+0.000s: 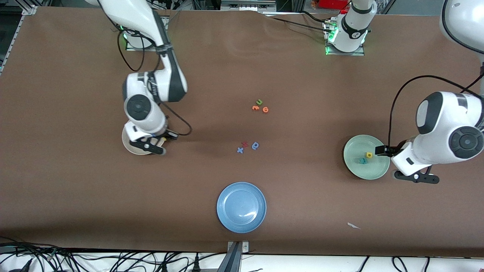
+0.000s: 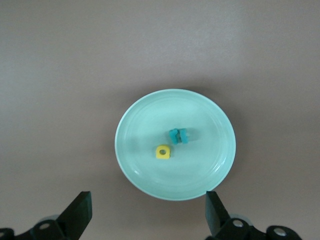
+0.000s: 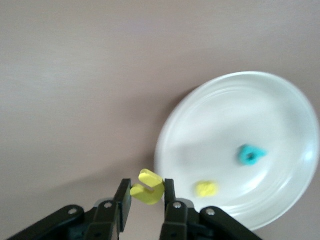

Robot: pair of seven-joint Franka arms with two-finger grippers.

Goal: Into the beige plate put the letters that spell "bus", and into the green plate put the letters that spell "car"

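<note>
My right gripper [image 3: 146, 197] is shut on the yellow "u" [image 3: 147, 187] and hangs at the rim of the beige plate [image 3: 280, 100]. A teal "b" [image 3: 250, 155] and a yellow "s" [image 3: 206, 188] lie in that plate. In the front view the right hand covers most of the beige plate [image 1: 127, 145]. My left gripper [image 2: 147, 215] is open and holds nothing, up beside the green plate [image 2: 145, 115]. In the green plate lie a yellow "a" [image 2: 162, 152] and two teal letters [image 2: 179, 135] that touch each other. The front view shows them too: green plate [image 1: 359, 172], "a" [image 1: 369, 155], teal letters [image 1: 362, 161].
A blue plate [image 1: 241, 207] sits mid-table, nearest the front camera. Farther back lie two blue letters [image 1: 255, 145] and a red one [image 1: 244, 144]. Farther still are a green "u" [image 1: 259, 101] and orange letters [image 1: 265, 110]. A white scrap [image 1: 353, 225] lies near the front edge.
</note>
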